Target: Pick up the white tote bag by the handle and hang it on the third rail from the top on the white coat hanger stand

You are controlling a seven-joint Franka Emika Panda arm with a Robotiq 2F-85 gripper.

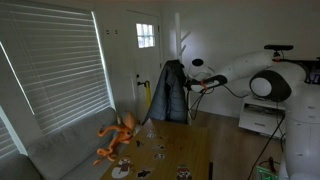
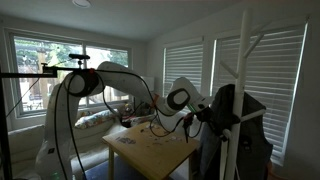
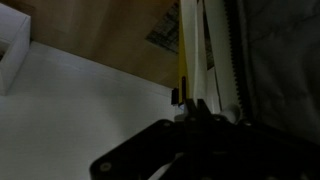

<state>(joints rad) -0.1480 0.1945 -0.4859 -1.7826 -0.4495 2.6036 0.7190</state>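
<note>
Wrist view is dim: the gripper is a dark shape at the bottom edge, and its jaws are nearly closed, but I cannot tell whether they hold anything. A yellow strip runs from its 12 o'clock, lengthwise from 6 to 12 o'clock, and a dark jacket fills its 3 o'clock side. A broad white surface spreads at its 9 o'clock. Whether that is the white tote bag cannot be told, and neither exterior view shows the bag clearly. In an exterior view the arm reaches out nearly level, with the jacket at the gripper's 9 o'clock. In an exterior view the arm arches high over the desk, and the gripper is just beside the white coat hanger stand. The stand is upright at its 3 o'clock, long axis from 6 to 12 o'clock, with the jacket draped on it.
</note>
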